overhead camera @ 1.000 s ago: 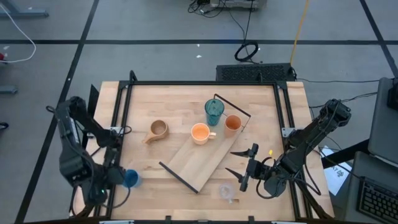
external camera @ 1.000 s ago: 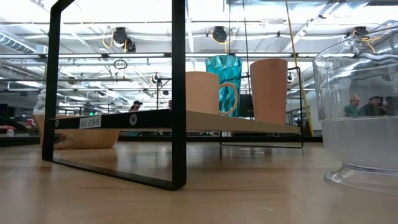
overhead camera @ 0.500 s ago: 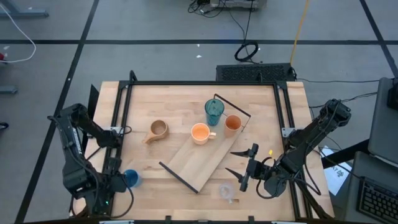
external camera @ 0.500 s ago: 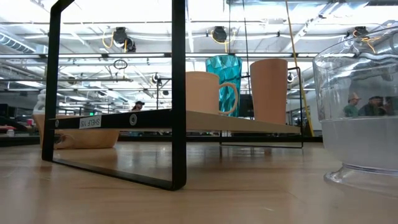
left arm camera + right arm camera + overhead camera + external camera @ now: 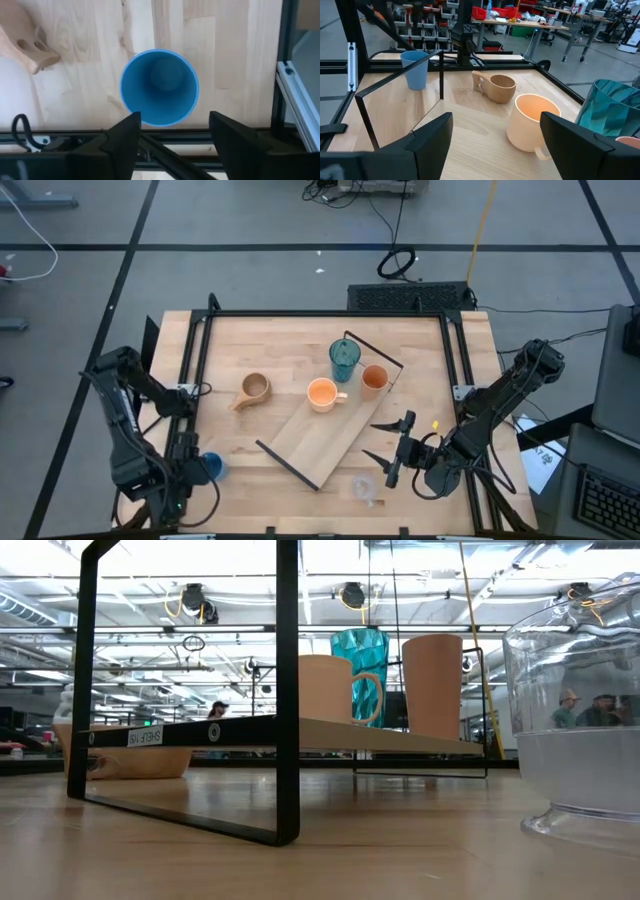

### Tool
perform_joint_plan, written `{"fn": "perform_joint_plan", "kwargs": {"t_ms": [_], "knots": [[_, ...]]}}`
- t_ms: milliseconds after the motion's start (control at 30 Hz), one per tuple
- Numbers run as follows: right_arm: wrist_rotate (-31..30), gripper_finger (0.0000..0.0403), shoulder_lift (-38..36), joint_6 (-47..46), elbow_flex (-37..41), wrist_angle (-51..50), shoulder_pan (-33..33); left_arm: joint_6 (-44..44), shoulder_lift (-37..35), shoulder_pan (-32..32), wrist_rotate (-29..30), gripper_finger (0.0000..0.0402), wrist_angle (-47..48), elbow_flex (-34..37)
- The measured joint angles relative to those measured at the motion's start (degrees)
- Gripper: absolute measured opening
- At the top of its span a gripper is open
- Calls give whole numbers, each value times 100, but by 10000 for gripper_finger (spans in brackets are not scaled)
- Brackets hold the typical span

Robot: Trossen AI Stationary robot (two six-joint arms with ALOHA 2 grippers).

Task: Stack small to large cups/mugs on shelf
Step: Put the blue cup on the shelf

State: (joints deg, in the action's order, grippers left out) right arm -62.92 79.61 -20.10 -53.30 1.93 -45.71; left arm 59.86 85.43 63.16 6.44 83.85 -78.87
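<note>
Two hands are at work over the bench (image 5: pixel 260 340). The left hand (image 5: pixel 170 142) hangs at the near left corner, straight above the small blue cup (image 5: pixel 159 87), its dark fingers (image 5: pixel 125 137) spread apart and released, flanking the cup's near rim without gripping it. The blue cup stands upright on the bare wood, mouth up, just inside the black frame rail along the bench's left side; in the high view it sits (image 5: pixel 208 468) beside the left arm's wrist. The right hand (image 5: pixel 392 450) waits near the right front of the bench, fingers open and holding nothing, pointed toward the shelf (image 5: pixel 320 442).

Outward from the blue cup, the tan handled mug (image 5: pixel 254 389) lies on the bench, left of the shelf and apart from it. The shelf runs diagonally across the middle of the bench, a light-wood board with thin black rails at its two ends. Toward its far end stand three vessels: an orange mug (image 5: pixel 322 393) with its handle to the right, a teal tumbler (image 5: pixel 344 358) behind it, and an orange cup (image 5: pixel 374 379) just beside the far rail. A small clear cup (image 5: pixel 364 488) stands on the bench off the shelf's near end, just in front of the right hand; in the low view it looms large at the right edge (image 5: pixel 585 730).
</note>
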Motion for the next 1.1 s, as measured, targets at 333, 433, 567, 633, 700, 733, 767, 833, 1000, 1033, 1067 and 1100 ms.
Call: {"fn": "perform_joint_plan", "kwargs": {"t_ms": [333,433,567,633,700,733,767,833,1000,1033,1067,1100], "knots": [[-1,293,0,1,1,0,0,57,0,0,-31,235,-1135,773],[0,293,0,0,1,0,0,121,0,-2,-106,220,-1376,1035],[0,293,0,0,2,0,0,235,0,0,-188,205,-1583,1315],[0,293,0,2,1,0,0,234,0,0,-188,200,-1709,1381],[0,293,0,0,2,0,0,168,0,-2,-170,197,-1863,1429],[0,293,0,1,2,0,0,116,0,-2,-158,194,-1946,1467],[0,293,0,1,1,0,0,63,0,-2,-149,190,-2021,1509],[0,293,0,2,2,0,0,10,0,-1,-143,179,-2113,1587],[0,293,0,24,2,0,0,35,0,-16,-9,134,-2098,1657],[0,293,0,24,1,0,0,24,0,-17,6,124,-2097,1657],[2,293,0,24,2,0,0,11,0,-17,6,115,-2093,1657],[1,293,0,24,0,0,0,-4,0,-17,6,104,-2095,1657]]}}
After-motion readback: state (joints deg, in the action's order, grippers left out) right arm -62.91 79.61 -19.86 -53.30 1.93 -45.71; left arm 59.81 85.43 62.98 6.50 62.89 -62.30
